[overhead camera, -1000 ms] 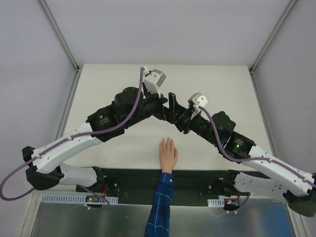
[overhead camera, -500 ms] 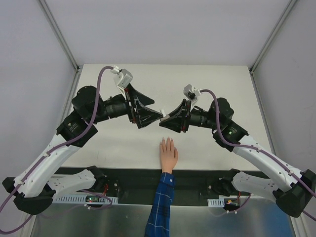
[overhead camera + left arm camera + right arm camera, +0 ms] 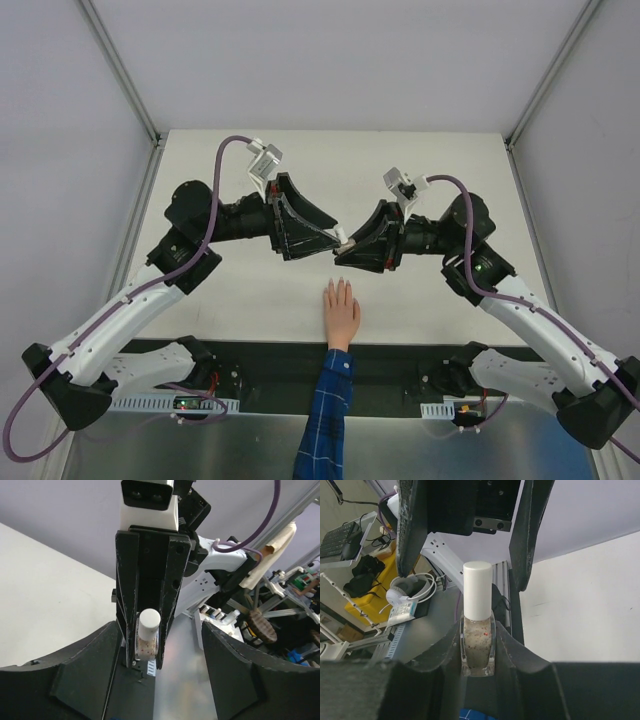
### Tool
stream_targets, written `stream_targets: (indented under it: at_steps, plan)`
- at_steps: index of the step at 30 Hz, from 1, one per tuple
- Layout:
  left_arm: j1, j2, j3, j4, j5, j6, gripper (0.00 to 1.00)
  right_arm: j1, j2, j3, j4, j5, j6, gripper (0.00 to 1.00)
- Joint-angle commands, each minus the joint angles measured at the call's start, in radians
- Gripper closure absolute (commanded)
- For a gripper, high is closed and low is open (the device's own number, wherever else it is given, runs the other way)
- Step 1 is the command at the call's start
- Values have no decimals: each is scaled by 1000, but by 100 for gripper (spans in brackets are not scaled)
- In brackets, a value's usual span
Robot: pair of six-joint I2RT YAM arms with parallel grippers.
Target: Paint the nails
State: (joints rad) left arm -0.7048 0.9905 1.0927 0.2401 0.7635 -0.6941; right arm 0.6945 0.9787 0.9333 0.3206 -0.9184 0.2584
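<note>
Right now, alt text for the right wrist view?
The right gripper clamps a small glass polish bottle of pale speckled liquid, its white cap on. The left gripper, open, flanks the cap without touching it; pale table at right.

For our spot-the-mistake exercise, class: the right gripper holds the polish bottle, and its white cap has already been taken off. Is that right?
Not quite. The white cap is still on the polish bottle, as the right wrist view shows plainly. The rest stands: the right gripper holds the bottle between its fingers.
</note>
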Motion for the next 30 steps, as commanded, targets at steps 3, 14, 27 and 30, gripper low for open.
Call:
stream_targets:
  at_steps: [3,14,27,30]
  plan:
    - [11,46,13,185,74,-111,41,-9,-8,42,78,-59,8,100]
    - [7,80,108,-52,-11,-3,100,-20,-9,53,6,39,-47,100]
    - [-228,186,283,-501,-951,45,100,568,23,164,-325,1731,-668,100]
    - [-234,217,323,-507,-922,21,100,570,12,150,-299,1615,-666,100]
